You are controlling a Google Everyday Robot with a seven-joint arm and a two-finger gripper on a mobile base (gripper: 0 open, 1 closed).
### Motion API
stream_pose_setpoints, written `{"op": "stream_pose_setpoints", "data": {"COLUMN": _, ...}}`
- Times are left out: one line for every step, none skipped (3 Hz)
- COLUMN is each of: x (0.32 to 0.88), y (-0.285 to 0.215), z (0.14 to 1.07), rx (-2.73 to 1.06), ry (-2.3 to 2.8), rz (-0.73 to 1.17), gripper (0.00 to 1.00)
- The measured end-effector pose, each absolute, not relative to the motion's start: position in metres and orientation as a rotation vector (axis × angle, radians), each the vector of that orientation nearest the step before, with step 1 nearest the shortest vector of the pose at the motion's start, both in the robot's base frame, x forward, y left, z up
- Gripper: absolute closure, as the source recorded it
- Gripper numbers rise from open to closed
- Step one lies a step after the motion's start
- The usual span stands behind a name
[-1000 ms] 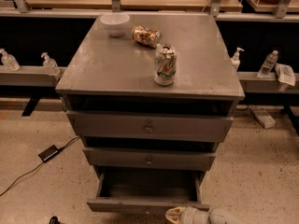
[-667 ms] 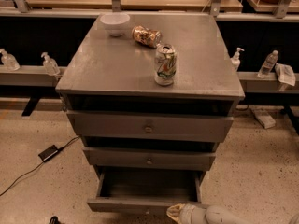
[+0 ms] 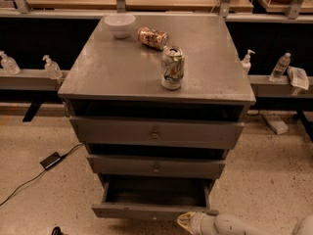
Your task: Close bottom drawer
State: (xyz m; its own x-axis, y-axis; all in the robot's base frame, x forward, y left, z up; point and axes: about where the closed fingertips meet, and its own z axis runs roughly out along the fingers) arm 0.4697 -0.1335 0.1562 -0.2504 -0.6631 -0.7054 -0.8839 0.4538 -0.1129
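The grey cabinet [image 3: 122, 77] has three drawers. The bottom drawer [image 3: 146, 211], the lowest and narrowest, is pulled out, and its dark inside looks empty. Its small knob is barely visible at the front's lower edge. My gripper [image 3: 189, 223], pale with a yellowish tip, comes in from the lower right. It is at the right end of the bottom drawer's front, touching it or very close to it. The mid drawer [image 3: 156, 166] and the top, widest drawer [image 3: 155, 133] both stand slightly out.
On the cabinet top stand a soda can [image 3: 172, 67], a lying crumpled can [image 3: 152, 37] and a white bowl [image 3: 120, 24]. Bottles [image 3: 51, 66] stand on side ledges left and right. A power brick [image 3: 50, 160] and its cable lie on the floor at left.
My arm has shifted slightly behind the gripper, which stays at the drawer's right front corner. The bottom drawer is open slightly less than before.
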Motion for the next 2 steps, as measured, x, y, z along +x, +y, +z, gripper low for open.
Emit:
{"op": "stream_pose_setpoints", "data": {"x": 0.496, "y": -0.141, "z": 0.158, "rx": -1.275, "ry": 1.984, "rz": 0.401, "gripper": 1.0}}
{"op": "stream_pose_setpoints", "data": {"x": 0.529, "y": -0.143, "z": 0.172, "rx": -1.271, "ry": 1.935, "rz": 0.4, "gripper": 1.0}}
